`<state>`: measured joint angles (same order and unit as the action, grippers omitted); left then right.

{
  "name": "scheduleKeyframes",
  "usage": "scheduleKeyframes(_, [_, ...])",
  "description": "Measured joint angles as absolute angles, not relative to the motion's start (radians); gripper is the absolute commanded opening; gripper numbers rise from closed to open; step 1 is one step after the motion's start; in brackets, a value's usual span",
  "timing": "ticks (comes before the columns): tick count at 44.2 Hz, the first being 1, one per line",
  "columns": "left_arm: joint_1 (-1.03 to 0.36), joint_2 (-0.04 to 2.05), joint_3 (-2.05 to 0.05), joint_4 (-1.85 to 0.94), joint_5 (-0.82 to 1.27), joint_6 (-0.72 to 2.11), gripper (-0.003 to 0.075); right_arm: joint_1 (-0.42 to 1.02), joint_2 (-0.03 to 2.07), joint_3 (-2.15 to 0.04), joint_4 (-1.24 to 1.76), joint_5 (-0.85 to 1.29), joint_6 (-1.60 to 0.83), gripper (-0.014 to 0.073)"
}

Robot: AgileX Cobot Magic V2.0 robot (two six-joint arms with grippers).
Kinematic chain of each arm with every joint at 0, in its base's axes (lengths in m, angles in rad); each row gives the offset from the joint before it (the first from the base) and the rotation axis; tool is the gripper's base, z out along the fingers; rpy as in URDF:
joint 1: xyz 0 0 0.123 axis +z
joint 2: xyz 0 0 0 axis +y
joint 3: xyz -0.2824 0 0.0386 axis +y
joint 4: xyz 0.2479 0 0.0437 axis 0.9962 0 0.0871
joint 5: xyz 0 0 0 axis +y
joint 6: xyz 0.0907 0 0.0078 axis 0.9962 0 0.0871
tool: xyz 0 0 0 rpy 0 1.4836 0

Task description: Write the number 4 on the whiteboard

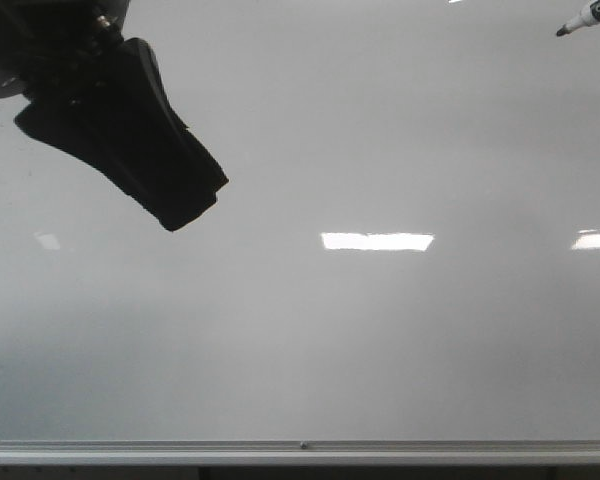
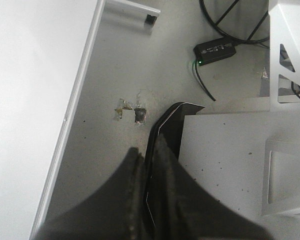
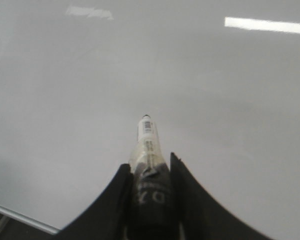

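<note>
right pincer (image 3: pixel 150 200) clamped on marker (image 3: pixel 147 145) | tip at upper right of front frame, aims at blank whiteboard (image 1: pixel 380 350) | left pincer (image 1: pixel 185 205) closed, empty

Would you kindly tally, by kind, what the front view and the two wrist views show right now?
Whiteboard, nothing written on it: 1
Marker: 1
Robot tools: 2, the left tool and the right tool shut on the marker
Black box with a green light on the floor: 1
Total: 5
</note>
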<state>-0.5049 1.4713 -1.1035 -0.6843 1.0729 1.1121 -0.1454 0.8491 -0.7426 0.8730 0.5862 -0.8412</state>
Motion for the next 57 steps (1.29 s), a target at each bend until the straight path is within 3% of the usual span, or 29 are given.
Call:
scheduleKeyframes(26, [-0.505,1.470,-1.103,-0.684,1.073,1.112,-0.0020,-0.145,1.220,-1.092,0.896,0.510,-0.837,-0.0060])
scheduleKeyframes(57, [-0.505,1.470,-1.103,-0.684,1.066,1.112,-0.0020,-0.145,1.313,-1.099,0.860,0.539,-0.835,-0.0060])
